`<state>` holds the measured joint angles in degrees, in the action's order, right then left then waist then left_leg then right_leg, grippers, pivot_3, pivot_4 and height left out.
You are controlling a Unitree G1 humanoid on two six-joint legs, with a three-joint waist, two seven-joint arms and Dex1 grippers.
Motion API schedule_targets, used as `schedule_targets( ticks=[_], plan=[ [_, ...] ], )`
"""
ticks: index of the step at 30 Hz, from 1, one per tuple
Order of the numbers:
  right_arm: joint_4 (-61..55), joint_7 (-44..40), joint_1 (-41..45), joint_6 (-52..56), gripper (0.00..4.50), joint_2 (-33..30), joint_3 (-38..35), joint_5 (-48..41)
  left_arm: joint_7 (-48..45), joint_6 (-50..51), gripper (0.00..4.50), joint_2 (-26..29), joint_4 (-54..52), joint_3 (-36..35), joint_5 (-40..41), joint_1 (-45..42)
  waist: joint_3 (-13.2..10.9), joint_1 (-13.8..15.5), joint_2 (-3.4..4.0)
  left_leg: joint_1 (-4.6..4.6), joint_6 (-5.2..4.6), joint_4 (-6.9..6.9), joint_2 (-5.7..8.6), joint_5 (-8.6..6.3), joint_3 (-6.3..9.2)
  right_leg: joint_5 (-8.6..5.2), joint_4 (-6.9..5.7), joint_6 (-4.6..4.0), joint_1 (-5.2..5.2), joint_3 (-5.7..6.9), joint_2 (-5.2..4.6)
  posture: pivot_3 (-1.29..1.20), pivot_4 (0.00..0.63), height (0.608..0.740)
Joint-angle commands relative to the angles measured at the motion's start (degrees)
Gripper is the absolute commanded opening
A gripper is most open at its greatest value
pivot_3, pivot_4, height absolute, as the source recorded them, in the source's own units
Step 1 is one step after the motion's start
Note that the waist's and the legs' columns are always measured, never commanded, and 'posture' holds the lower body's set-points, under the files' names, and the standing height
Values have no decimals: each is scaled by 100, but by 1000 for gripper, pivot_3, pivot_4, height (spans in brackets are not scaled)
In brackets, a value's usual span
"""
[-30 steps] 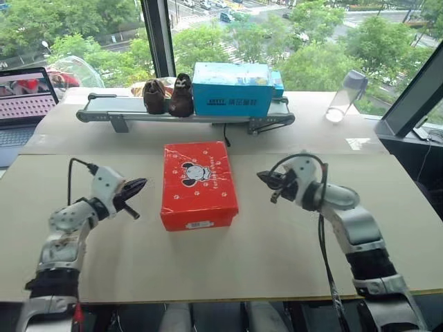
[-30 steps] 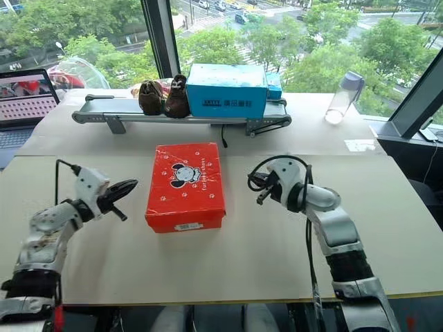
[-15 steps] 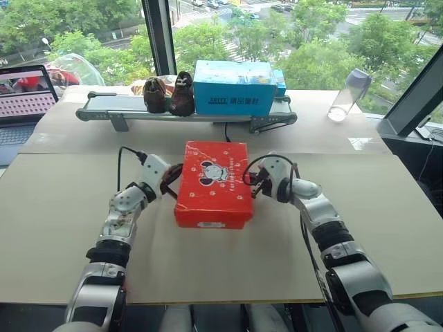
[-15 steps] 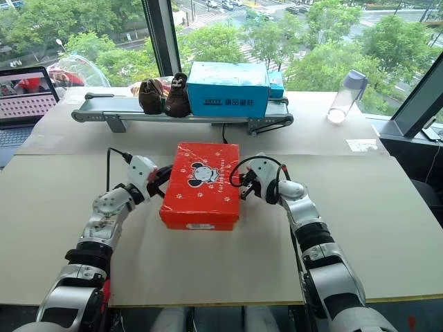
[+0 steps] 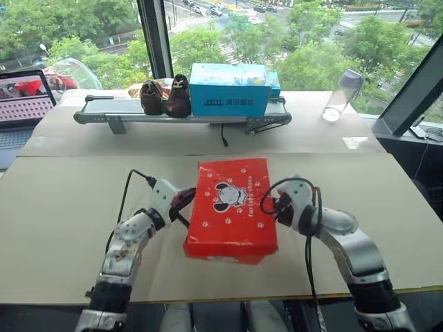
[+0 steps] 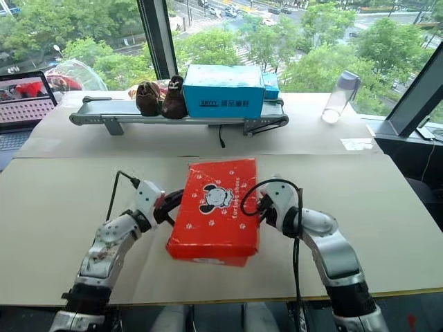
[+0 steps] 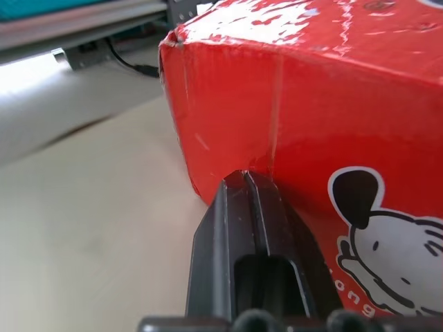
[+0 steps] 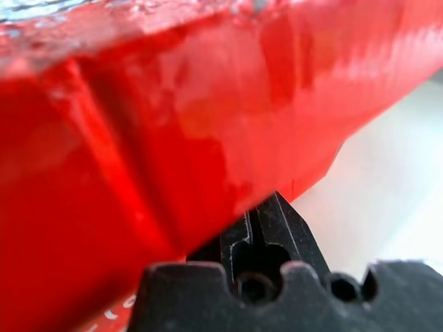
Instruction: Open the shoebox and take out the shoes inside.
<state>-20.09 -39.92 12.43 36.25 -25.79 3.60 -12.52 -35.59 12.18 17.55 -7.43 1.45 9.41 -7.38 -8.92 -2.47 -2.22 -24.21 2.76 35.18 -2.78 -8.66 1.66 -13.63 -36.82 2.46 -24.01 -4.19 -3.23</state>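
Note:
The red shoebox [image 5: 230,207] with the cartoon dog on its closed lid sits in the middle of the near table, squeezed between my two grippers. It looks raised a little at its near end. My left gripper [image 5: 185,201] is shut, and its tips [image 7: 243,178] press against the box's left side wall. The shut right gripper [image 5: 270,205] pushes its tips [image 8: 274,202] against the right side wall. Nothing is held between either gripper's fingers. The shoes are hidden inside the shut box.
At the back, a small conveyor [image 5: 104,111] carries a dark brown pair of shoes [image 5: 166,97] and a blue box [image 5: 229,90]. A clear bottle [image 5: 342,95] stands at the back right and a laptop [image 5: 24,104] at the far left. Windows lie behind.
Both arms swung inward from either side until their shut tips met the shoebox's side walls. The box then came toward me between them, its near end lifting.

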Motion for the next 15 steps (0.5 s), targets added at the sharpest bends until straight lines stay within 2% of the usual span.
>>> schedule_targets(
  ticks=[1, 6, 9, 12, 13, 15],
  plan=[
    [-191, -40, 60, -84, 52, -121, -8, -101, 48, 314, 0, -40, -545, 202, 162, 94, 0, 5, 0, -1, 0, 1, 0, 0, 0, 0, 0, 0, -1, 0, 0, 0, 150, 740],
    [487, -220, 220, -329, 52, -549, -130, 31, -152, 320, 0, 447, -255, -240, 193, -210, -1, 15, -1, -5, 0, 4, 1, 0, 0, -2, 4, -2, -2, 0, 1, 0, 150, 740],
    [1053, -357, 355, -537, 52, -873, -405, 2, -656, 180, 0, 1050, 19, -602, 417, -398, -1, 12, -1, -8, -1, 3, 1, 0, 0, -4, 3, -4, -6, 1, 2, 0, 150, 740],
    [1411, -456, 600, -523, 52, -1026, -943, -381, -957, 886, 0, 1339, 161, -1298, 1409, -783, -6, 4, -1, -13, -1, 0, 1, 0, -1, -5, 3, -4, -13, 0, 2, 0, 150, 740],
    [1472, -664, 606, -686, 457, -1213, -1042, -414, -1114, 997, 396, 1525, 203, -1455, 1593, -897, -7, 4, -1, -15, -1, 0, 1, 1, -1, -5, 3, -4, -14, 1, 1, 0, 150, 740],
    [1535, -979, 589, -927, 826, -1481, -1117, -432, -1361, 1149, 728, 1791, 235, -1597, 1800, -1032, -7, 5, -2, -16, -1, 0, 1, 1, -1, -8, 3, 2, -13, 1, 1, 0, 150, 740]
  ],
)
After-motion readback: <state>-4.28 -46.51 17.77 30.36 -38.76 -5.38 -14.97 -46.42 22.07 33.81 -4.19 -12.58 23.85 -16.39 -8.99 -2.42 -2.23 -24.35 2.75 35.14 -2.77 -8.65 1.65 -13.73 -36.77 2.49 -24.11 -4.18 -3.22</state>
